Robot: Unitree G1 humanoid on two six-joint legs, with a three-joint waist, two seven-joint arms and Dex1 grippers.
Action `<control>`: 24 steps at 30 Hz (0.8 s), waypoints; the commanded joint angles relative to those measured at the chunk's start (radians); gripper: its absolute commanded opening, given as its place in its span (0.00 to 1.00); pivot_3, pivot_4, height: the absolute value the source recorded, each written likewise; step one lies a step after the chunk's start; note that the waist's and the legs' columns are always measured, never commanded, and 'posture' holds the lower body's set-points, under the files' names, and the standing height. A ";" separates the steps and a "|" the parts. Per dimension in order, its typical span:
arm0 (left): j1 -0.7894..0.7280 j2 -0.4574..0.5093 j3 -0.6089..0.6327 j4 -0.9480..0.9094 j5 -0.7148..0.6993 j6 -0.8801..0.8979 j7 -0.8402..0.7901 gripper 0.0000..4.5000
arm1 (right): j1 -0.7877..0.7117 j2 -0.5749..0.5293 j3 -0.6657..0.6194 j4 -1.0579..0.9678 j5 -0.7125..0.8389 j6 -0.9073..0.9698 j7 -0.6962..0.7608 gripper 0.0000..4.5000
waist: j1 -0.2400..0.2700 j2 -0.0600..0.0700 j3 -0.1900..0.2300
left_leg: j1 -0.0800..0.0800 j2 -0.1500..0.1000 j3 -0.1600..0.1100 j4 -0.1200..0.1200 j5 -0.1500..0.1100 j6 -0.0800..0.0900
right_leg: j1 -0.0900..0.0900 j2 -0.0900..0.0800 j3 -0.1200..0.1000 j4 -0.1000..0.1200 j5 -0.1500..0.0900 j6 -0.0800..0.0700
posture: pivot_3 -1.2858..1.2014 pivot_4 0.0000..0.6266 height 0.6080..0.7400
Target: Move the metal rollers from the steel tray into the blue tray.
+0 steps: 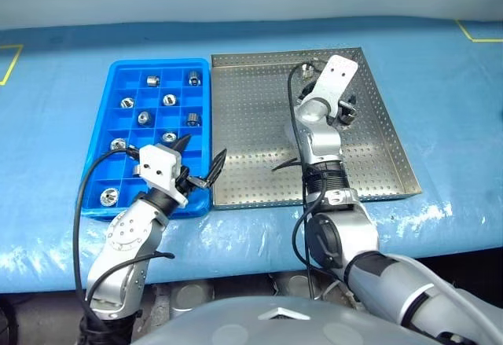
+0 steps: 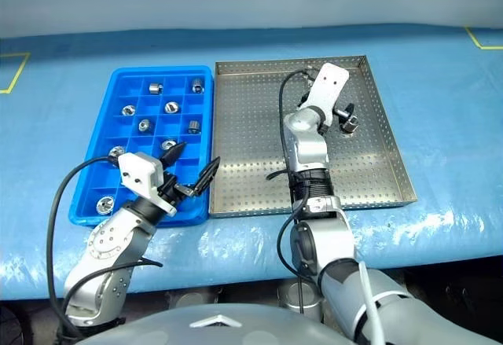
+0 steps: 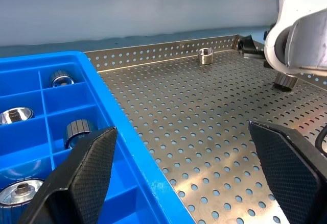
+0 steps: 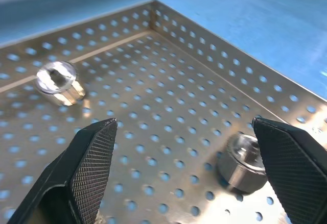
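Rollers, small shiny metal cylinders (image 4: 247,161), remain toward two o'clock in the perforated steel tray (image 1: 259,180); right gripper (image 4: 194,163) hangs wide-jawed over one, while left gripper (image 1: 200,164) waits wide-jawed beside the blue compartment tray (image 1: 134,70).

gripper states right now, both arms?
Left gripper: open, empty, at the blue tray's edge.
Right gripper: open, empty, over the steel tray.

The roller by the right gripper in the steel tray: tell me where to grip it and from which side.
Grip the roller across its round side wall, coming down from above and slightly behind, as the right gripper already points. It appears to stand on end on the steel tray, hollow centre up, so the curved flanks are free. The jaws are open wide enough to straddle it; shift toward it first, since it sits close to one finger.
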 commanded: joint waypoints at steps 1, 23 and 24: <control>0.005 -0.006 0.002 -0.005 -0.005 -0.025 -0.002 1.00 | -0.072 0.026 -0.029 0.047 -0.007 -0.082 -0.062 0.99 | -0.002 0.000 0.000 | 0.000 0.000 0.000 0.000 0.000 0.000 | 0.000 0.000 0.000 0.000 0.000 0.000 | 0.52 0.24 1.00; 0.031 0.008 0.017 -0.028 -0.008 -0.018 -0.007 1.00 | -0.181 -0.071 -0.150 0.390 0.057 -0.273 -0.109 0.99 | 0.001 0.000 0.000 | 0.000 0.000 0.000 0.000 0.000 0.000 | 0.000 0.000 0.000 0.000 0.000 0.000 | 0.54 0.24 1.00; 0.031 0.009 0.018 -0.030 -0.008 -0.018 -0.007 1.00 | -0.188 -0.077 -0.160 0.406 0.065 -0.280 -0.106 0.99 | 0.002 0.000 0.000 | 0.000 0.000 0.000 0.000 0.000 0.000 | 0.000 0.000 0.000 0.000 0.000 0.000 | 0.54 0.24 1.00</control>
